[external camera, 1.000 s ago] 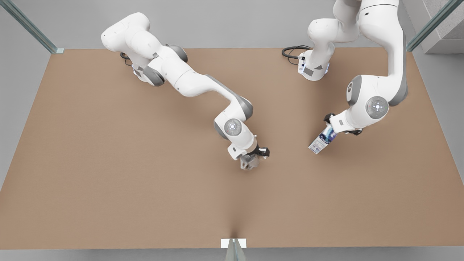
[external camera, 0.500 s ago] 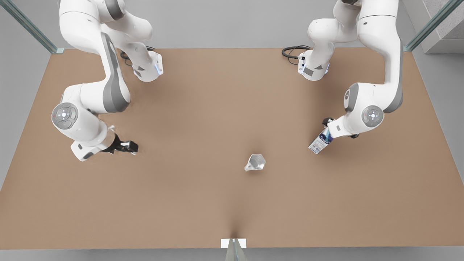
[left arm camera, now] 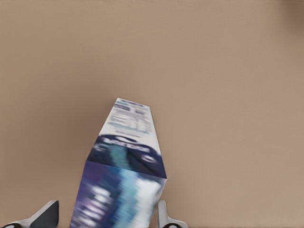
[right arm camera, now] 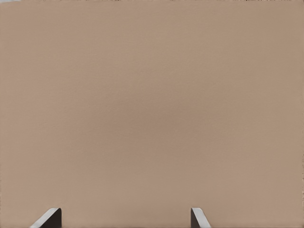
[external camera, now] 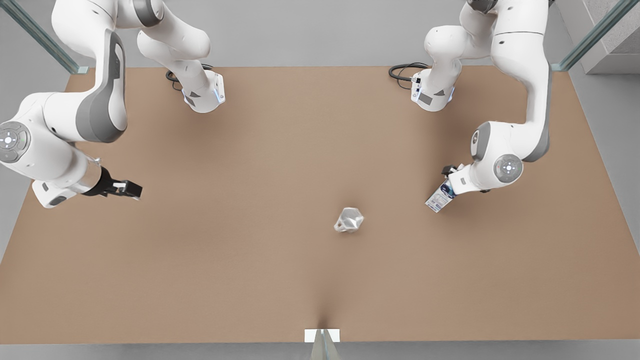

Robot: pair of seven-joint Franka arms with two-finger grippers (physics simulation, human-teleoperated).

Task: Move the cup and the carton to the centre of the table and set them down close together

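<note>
Front view: left gripper (external camera: 446, 184) is open around carton (external camera: 439, 197); cup (external camera: 349, 220) lies free

Matte tan table (external camera: 250, 280), shiny metallic faceted cup (external camera: 348, 220), glossy printed carton (left arm camera: 124, 175).

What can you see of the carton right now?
The carton is a slim rectangular box, white with blue and dark print and a label panel at its far end. It sits between the left gripper's fingers, at the front view's right, over the table, apart from the cup. Table contact is unclear.
</note>
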